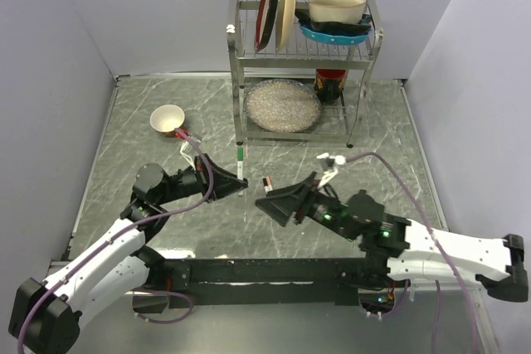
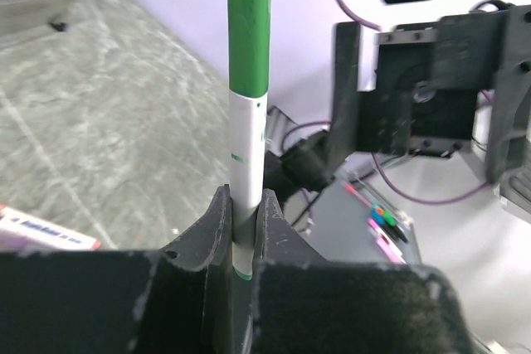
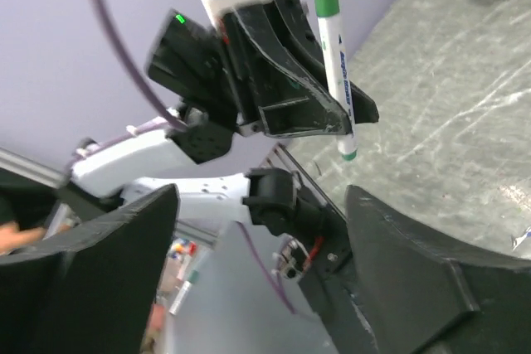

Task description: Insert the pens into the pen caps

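Right gripper [image 1: 278,201] high over the near half of the table [image 1: 133,147], jaws spread wide, nothing between them. It points left at the left gripper [image 1: 236,186], close but not touching.

Left gripper clamped on a pen [image 1: 241,170], fingers [image 2: 217,225] pinching the lower barrel. Pen stands roughly upright, clear of the table.

Pen look: slim white barrel, small print down the side, green band at the bottom tip. Green cap [image 2: 249,39] seated on the top end, flush with the barrel, and slightly wider than it. Right wrist view shows the same pen [image 3: 336,47] sticking out below the left gripper [image 3: 299,97], tip in free air.

Second pen [image 1: 267,180] lies flat on the table between the two grippers, white with a reddish end; can't tell if it's capped.

Further back: small bowl [image 1: 167,118] at left, dish rack [image 1: 236,47] with plates against the far wall.
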Tool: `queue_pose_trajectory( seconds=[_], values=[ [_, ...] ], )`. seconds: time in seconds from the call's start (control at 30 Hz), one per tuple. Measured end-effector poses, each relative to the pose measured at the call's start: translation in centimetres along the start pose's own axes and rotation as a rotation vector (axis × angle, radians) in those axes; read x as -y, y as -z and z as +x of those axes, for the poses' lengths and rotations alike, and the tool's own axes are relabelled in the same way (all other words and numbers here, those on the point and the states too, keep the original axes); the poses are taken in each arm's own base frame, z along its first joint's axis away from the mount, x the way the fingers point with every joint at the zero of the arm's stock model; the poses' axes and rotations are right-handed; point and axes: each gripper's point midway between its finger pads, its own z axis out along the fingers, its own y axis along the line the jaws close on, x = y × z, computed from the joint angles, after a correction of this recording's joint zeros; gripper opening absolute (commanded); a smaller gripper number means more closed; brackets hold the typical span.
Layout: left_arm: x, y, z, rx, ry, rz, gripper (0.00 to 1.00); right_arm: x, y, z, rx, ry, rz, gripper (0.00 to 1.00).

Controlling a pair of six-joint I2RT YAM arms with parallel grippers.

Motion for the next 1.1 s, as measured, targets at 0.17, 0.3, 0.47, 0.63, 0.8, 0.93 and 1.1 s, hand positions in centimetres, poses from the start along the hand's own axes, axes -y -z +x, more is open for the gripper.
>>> queue_pose_trajectory(
  seconds=[0.17, 0.3, 0.47, 0.63, 0.8, 0.93, 1.1],
  values=[
    [-1.5, 0.5, 0.6, 0.016, 0.016, -0.078, 0.01, 1.3, 3.1, -1.3, 0.062, -0.034, 0.023, 1.00],
    [-3.9, 0.9, 2.4, -0.010, 0.089, -0.171, 0.01, 3.5, 4.1, -1.0, 0.073, -0.038, 0.094, 1.00],
    [-7.8, 1.4, 6.6, -0.042, 0.239, -0.354, 0.01, 6.3, 4.5, 0.4, 0.037, -0.023, 0.202, 1.00],
    [-11.9, 2.6, 12.0, -0.110, 0.391, -0.559, 0.03, 7.9, 4.3, 1.6, 0.001, -0.008, 0.270, 1.00],
    [-15.6, 3.5, 15.3, -0.148, 0.499, -0.730, 0.09, 9.5, 4.0, 3.2, -0.050, -0.003, 0.341, 1.00],
    [-17.1, 3.5, 16.5, -0.160, 0.531, -0.781, 0.12, 10.6, 4.1, 4.2, -0.089, -0.013, 0.402, 1.00],
    [-17.8, 2.3, 16.9, -0.182, 0.543, -0.790, 0.32, 11.4, 4.4, 4.8, -0.108, -0.030, 0.446, 1.00]
  ],
)
